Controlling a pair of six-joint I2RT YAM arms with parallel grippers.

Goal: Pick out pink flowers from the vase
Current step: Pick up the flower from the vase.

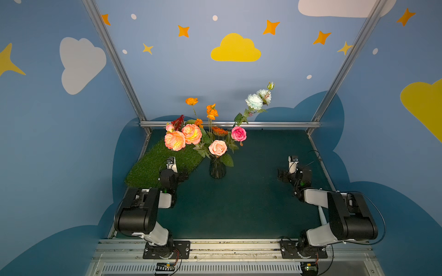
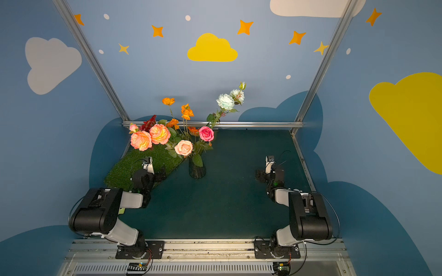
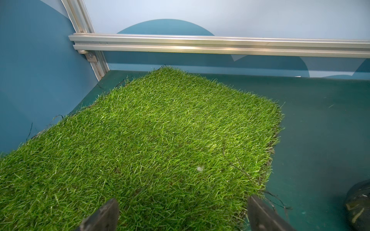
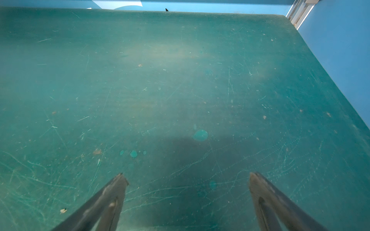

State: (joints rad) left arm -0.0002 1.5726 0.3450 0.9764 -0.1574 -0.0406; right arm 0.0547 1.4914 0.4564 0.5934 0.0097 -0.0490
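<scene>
The dark ribbed vase (image 1: 217,170) (image 2: 197,170) stands upright mid-table, between both arms. The pink flowers rise from it: peach-pink ruffled blooms (image 1: 175,140) (image 2: 141,140) leaning left, a pale pink rose (image 1: 217,147) (image 2: 183,147) low at the front, and a hot-pink rose (image 1: 238,133) (image 2: 206,133) to the right. My left gripper (image 1: 177,173) (image 3: 183,199) is open and empty, low over the near end of a grass mat, left of the vase. A sliver of the vase (image 3: 358,204) shows in the left wrist view. My right gripper (image 1: 290,175) (image 4: 187,175) hangs open and empty over bare table, far right of the vase.
A green grass mat (image 1: 148,169) (image 3: 160,130) lies at the left, partly under the leaning blooms. Orange flowers (image 1: 211,112), a red sprig (image 1: 178,123) and white-bluish blooms (image 1: 254,101) share the vase. An aluminium rail (image 1: 229,124) and blue walls close off the back and sides.
</scene>
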